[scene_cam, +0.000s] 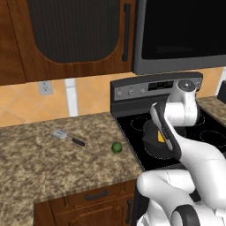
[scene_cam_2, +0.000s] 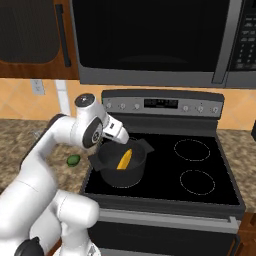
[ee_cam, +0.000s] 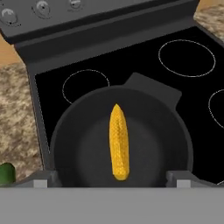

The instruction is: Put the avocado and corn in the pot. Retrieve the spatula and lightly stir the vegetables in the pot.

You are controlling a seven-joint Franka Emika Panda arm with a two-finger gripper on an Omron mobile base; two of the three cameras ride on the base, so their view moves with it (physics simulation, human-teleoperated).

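Pincer (ee_cam: 112,183): released, held above the pot (ee_cam: 74,131).
Corn (ee_cam: 119,142): laid in the pot, directly below.
Avocado (scene_cam: 116,147): left on the bench (scene_cam: 39,163), off to the side.
Risk: the avocado may be rolled away if gripped off-centre.

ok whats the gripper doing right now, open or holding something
Gripper: open and empty, hanging over the pot with the corn lying loose inside it.

Even, shadowless rendered light, slightly soft and pixelated, no glare.
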